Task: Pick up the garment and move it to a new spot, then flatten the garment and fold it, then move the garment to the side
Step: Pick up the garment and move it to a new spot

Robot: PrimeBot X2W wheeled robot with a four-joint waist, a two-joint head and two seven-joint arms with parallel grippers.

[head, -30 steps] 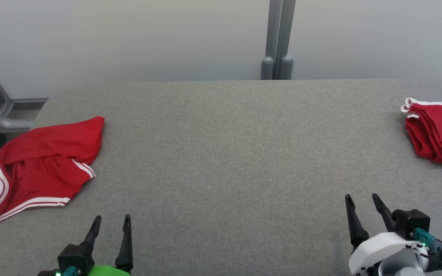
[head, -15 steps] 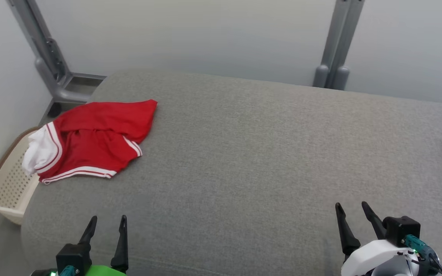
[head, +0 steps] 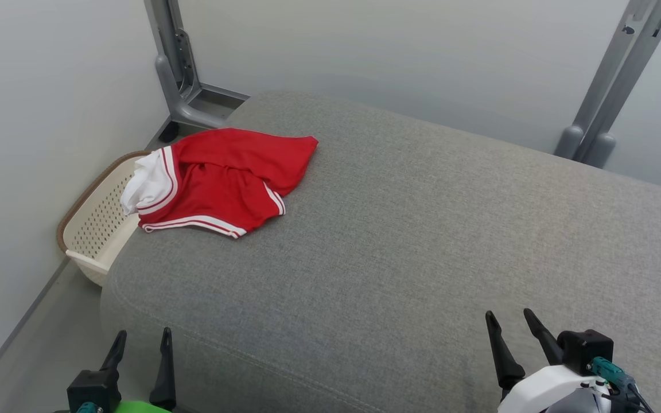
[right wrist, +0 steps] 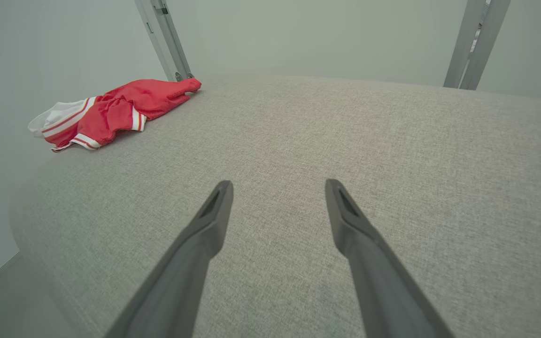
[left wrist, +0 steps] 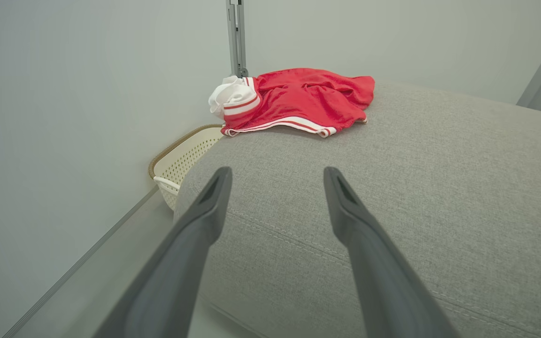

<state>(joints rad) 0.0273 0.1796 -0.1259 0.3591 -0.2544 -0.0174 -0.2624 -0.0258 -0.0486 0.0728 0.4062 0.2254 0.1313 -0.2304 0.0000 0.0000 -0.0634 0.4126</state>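
Garment [head: 227, 172] crumpled at cushion [head: 422, 241] corner, basket [head: 86, 229] beside; left tool [head: 143, 331], right tool [head: 508, 313] apart.

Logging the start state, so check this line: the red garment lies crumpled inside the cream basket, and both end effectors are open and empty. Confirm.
One point is wrong: the red garment lies crumpled on the grey cushion, at the end beside the cream basket, not inside it; the head view shows this. The left end effector and right end effector are open and empty.

Crumpled red garment [head: 227, 178] with white-striped trim overhangs the cushion's corner.
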